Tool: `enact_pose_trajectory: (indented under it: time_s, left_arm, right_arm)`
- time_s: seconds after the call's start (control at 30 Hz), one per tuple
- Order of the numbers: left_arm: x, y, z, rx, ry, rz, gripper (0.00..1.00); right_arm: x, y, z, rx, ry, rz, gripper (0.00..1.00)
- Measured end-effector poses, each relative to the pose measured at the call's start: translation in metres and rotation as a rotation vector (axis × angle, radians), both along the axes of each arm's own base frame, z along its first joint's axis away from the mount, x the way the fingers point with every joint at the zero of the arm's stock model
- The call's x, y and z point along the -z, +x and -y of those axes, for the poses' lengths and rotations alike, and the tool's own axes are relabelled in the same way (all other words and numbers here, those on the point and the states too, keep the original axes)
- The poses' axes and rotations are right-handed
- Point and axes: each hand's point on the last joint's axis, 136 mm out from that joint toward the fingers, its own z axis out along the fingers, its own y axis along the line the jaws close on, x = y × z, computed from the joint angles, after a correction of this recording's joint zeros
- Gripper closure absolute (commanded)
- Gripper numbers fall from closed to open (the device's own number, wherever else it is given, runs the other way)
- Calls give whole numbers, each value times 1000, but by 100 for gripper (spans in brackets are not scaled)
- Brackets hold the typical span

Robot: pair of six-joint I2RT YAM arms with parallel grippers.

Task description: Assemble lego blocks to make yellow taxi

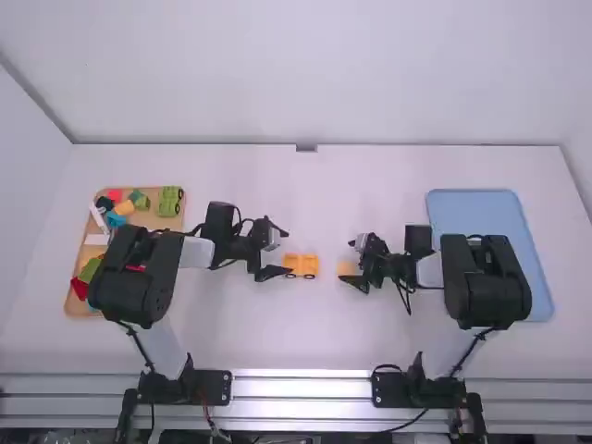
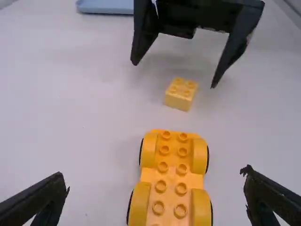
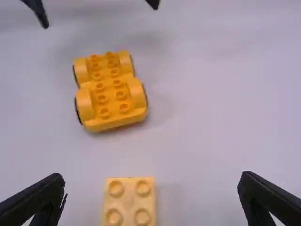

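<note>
An orange-yellow car base with black wheels lies on the table between the arms. My left gripper stands open just left of it. In the left wrist view the car base lies between the spread fingers of my left gripper. A lighter yellow two-by-two block rests apart from the base, on its right. My right gripper is open at that block. In the right wrist view the block shows between the open fingers of my right gripper, with the car base farther off.
At the far left stands a wooden tray with several coloured blocks, partly under the left arm. A blue tray lies at the right, partly beneath the right arm.
</note>
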Motion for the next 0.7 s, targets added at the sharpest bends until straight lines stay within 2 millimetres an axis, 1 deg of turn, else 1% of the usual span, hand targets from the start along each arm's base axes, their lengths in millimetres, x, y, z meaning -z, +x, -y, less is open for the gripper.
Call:
enact_pose_trajectory:
  time_s: [0.2,0.23,0.4,0.43,0.47,0.5,0.53,0.6,0.63,0.7]
  left_arm:
    - [0,0,0,0,-1,3,1]
    - [0,0,0,-1,0,1,1]
    - [0,0,0,0,0,-1,1]
    - [0,0,0,0,0,0,1]
    - [0,0,0,0,0,0,1]
    - [0,0,0,0,-1,3,1]
    - [0,0,0,0,-1,3,1]
    - [-2,-1,1,9,-13,0,1]
    - [-4,-2,2,17,-23,1,1]
    - [-5,-4,3,25,-33,-3,1]
  right_arm:
    - [11,-13,0,-12,-30,-8,0]
    - [12,-15,0,-10,-37,-9,3]
    - [19,-18,3,1,-67,-7,10]
    - [19,-16,4,6,-73,4,16]
    - [19,-15,5,8,-73,11,19]
    - [19,-14,6,14,-76,17,27]
    - [19,-13,7,15,-76,19,28]
    - [19,-13,8,19,-78,19,37]
    - [19,-13,8,20,-78,17,39]
    - [20,-14,8,19,-78,7,39]
